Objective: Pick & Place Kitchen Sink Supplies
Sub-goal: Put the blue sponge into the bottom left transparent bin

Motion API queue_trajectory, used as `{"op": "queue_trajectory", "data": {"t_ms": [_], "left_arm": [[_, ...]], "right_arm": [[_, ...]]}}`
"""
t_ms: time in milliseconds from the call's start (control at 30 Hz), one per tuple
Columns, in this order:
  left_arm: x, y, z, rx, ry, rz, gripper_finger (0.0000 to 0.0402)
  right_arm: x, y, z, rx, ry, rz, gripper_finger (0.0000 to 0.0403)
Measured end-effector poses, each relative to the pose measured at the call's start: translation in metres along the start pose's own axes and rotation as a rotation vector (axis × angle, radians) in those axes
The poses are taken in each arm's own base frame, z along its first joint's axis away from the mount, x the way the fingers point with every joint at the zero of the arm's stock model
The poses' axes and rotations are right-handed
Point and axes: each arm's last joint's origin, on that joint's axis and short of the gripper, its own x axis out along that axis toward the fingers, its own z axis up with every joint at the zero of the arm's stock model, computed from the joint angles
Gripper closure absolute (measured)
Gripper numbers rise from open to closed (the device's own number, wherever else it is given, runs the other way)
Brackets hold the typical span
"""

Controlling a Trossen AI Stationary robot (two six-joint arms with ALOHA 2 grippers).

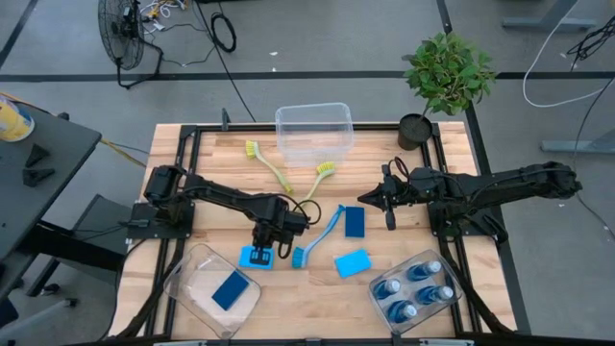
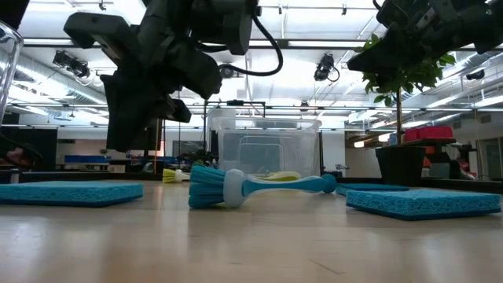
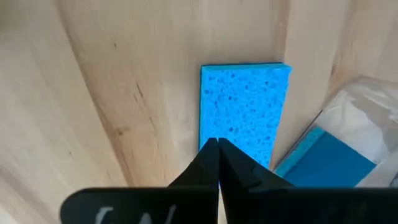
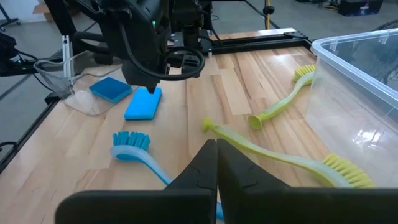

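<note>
The left gripper (image 1: 258,252) hovers over a light blue sponge (image 1: 256,257) near the table's front left, its fingers (image 3: 211,163) pressed together and grasping nothing; in the left wrist view the sponge's long axis runs straight away from the fingertips. This sponge lies just beside the tilted clear bin (image 1: 188,284) at the front left corner, which holds one dark blue sponge (image 1: 231,289). Two more sponges lie flat on the wood: a dark blue one (image 1: 354,221) with its long axis running front to back, and a light blue one (image 1: 353,262) lying slightly askew, making four sponges. The blue brush (image 1: 320,234) lies diagonally, bristles toward the front left and handle toward the back right. Two yellow-green brushes (image 1: 268,164) (image 1: 318,182) lie near the empty clear bin (image 1: 313,130) at the back, their bristle heads toward it and their handles meeting toward the table's middle. Four blue soap bottles (image 1: 415,290) stand together in the front right bin (image 1: 380,303). The right gripper (image 1: 383,199) waits above the table right of centre, clenched shut and empty.
</note>
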Motion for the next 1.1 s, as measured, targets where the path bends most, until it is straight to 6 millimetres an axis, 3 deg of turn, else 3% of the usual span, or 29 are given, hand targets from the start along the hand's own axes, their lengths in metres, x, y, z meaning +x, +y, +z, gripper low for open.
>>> {"op": "queue_trajectory", "data": {"t_ms": [167, 267, 433, 633, 767, 900, 1100], "left_arm": [[0.000, 0.000, 0.001, -0.011, -0.013, -0.005, 0.0391], [0.000, -0.001, 0.007, -0.009, -0.073, -0.033, 0.0365], [-0.001, -0.002, 0.017, 0.020, -0.178, -0.050, 0.0280], [0.004, -0.003, 0.018, 0.012, -0.161, -0.019, 0.0153], [0.007, -0.008, 0.017, 0.009, -0.147, 0.038, 0.0093], [0.009, -0.018, 0.017, 0.035, -0.143, 0.048, 0.0076], [0.012, -0.033, 0.017, 0.082, -0.165, 0.101, 0.0086]], "right_arm": [[0.000, 0.000, 0.000, -0.002, 0.000, 0.000, 0.0399], [0.000, 0.000, 0.000, -0.003, -0.001, -0.001, 0.0399], [0.000, 0.000, 0.000, -0.002, -0.001, -0.002, 0.0399], [0.000, 0.000, 0.000, -0.002, 0.000, -0.001, 0.0399], [0.000, 0.000, 0.000, -0.002, 0.000, -0.001, 0.0399], [0.000, 0.000, 0.000, -0.029, 0.002, -0.001, 0.0399], [0.000, 0.000, -0.001, -0.053, 0.006, -0.001, 0.0399]]}}
